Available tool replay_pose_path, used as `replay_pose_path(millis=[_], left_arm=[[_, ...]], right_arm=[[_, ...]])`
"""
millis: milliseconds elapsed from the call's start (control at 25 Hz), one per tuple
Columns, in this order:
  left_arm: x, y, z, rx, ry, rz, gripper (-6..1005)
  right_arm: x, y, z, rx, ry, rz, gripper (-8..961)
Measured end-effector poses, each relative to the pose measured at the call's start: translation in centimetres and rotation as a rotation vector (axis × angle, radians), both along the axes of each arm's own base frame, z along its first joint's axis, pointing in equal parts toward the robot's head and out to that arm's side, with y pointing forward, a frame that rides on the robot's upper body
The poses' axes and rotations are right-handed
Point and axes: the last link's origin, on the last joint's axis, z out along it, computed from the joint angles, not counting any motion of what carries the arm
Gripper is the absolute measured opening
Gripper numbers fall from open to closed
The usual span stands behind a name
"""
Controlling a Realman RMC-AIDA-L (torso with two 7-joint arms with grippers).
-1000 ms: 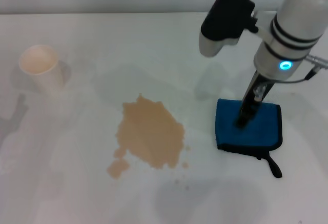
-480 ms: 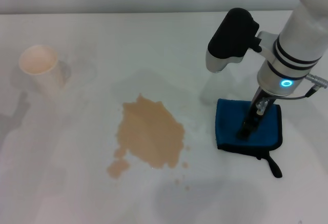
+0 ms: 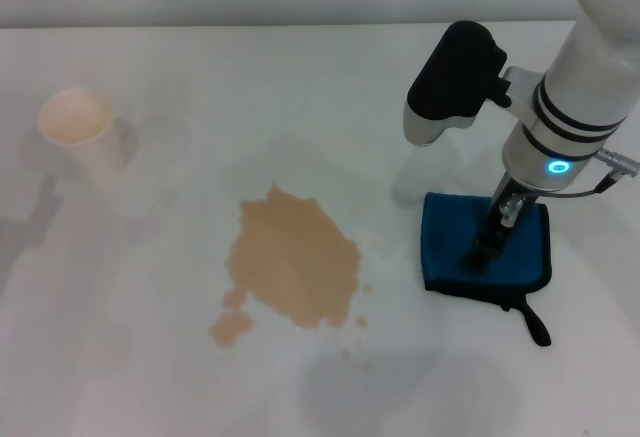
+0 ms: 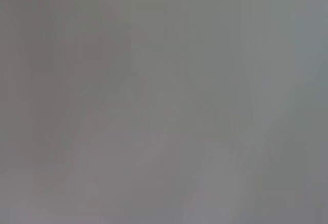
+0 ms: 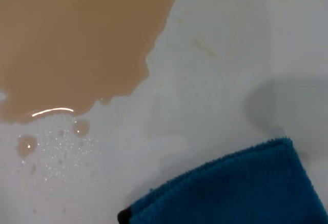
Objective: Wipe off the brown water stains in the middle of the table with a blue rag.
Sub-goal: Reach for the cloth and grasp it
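The brown water stains lie as a tan puddle with small droplets in the middle of the white table. The blue rag, folded, with black edging and a black loop tail, lies flat to the right of the puddle. My right gripper points down and rests on the middle of the rag. The right wrist view shows the puddle and a corner of the rag with bare table between them. My left gripper is out of view; the left wrist view is plain grey.
A white paper cup stands upright at the far left of the table. A strip of bare table separates the rag from the puddle's right edge.
My right arm has shifted a little to the right and lowered, so the gripper tip now sits nearer the rag's middle. Rag, puddle and cup have not moved.
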Motion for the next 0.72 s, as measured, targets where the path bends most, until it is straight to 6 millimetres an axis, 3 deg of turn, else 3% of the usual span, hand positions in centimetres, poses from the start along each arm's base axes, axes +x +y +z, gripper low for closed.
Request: replay_pose_path(millis=[720], left_arm=[[-0.10, 0.08, 0.26, 0.016, -0.006, 0.007, 892]], right_arm=[[0.15, -0.09, 0.00, 0.001, 0.006, -0.012, 592]])
